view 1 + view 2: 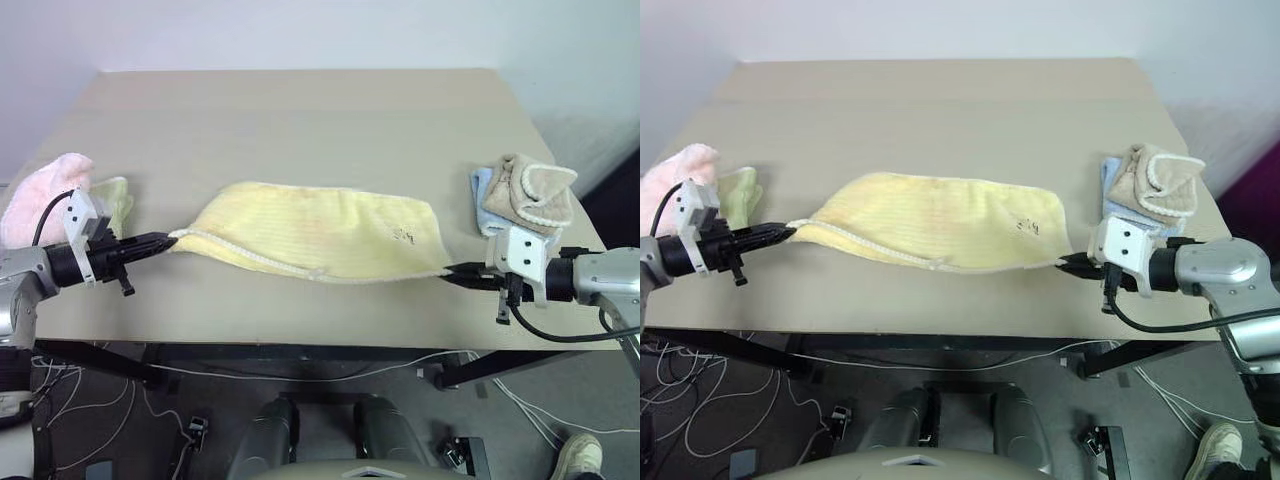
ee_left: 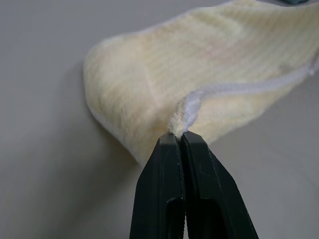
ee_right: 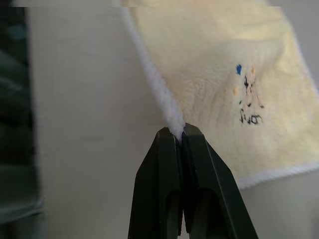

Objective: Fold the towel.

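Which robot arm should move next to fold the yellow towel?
Probably neither alone. The left tool and right tool are each shut on a corner of the towel, stretched between them over the table, so both seem equally placed.

light is even + soft, fairly bright, seems to come from overhead. table (image 1: 300, 110) reads flat w/ no glare. thin soft shadow under the towel (image 1: 320, 235) along its near edge, btwn the two sets of fingers. head views a bit soft overall, wall behind slightly washed out. wrist views: black fingers (image 2: 169, 199) sharp-ish, towel hem right at the tips in focus, cloth farther from the fingers goes blurry; r wrist view has a dark smeared band well off to one side of the fingers (image 3: 199, 199).
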